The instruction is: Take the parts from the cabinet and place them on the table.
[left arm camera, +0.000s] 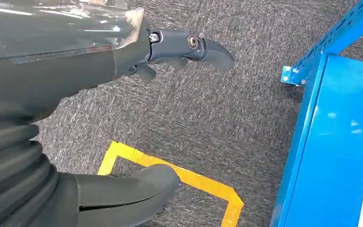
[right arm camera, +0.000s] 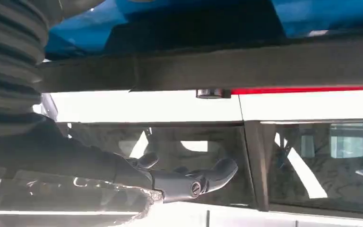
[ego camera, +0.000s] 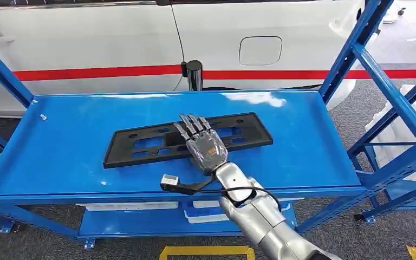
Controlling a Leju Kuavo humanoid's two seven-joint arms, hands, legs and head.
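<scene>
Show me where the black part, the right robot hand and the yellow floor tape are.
black part (ego camera: 135,143), head view, on its left half.
right robot hand (ego camera: 206,147), head view, on the back of the hand.
yellow floor tape (left arm camera: 196,182), left wrist view, on the long strip.

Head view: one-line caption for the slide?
Right hand hovers, fingers extended, above the black plastic part lying flat on the blue shelf, white car behind.

surface: blue shelf (ego camera: 59,157), raised rim | on it: black flat slotted part (ego camera: 141,145) lying near the shelf's middle | below the shelf: lower tier, grey carpet floor (left arm camera: 208,118)
</scene>
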